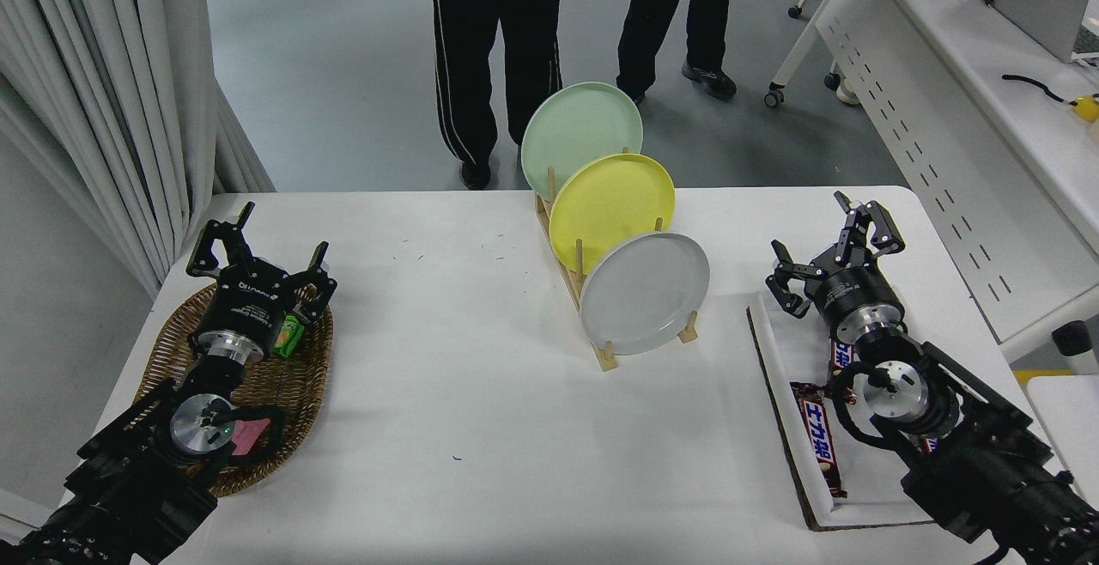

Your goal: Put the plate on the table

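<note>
Plainly, right gripper point(828, 246) fingers point(869, 220) spread — empty.

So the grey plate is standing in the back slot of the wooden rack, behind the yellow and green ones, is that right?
Not quite. The head view shows the grey plate in the front slot of the wooden rack, nearest the camera, in front of the yellow plate and the green plate. It does stand upright in the rack.

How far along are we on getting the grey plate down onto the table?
Nothing done yet. The plate stands upright in the front slot of the wooden rack. The right gripper hangs open above the white tray, empty. The left gripper is parked over the basket. Reach, grasp, lift and placing remain.
</note>
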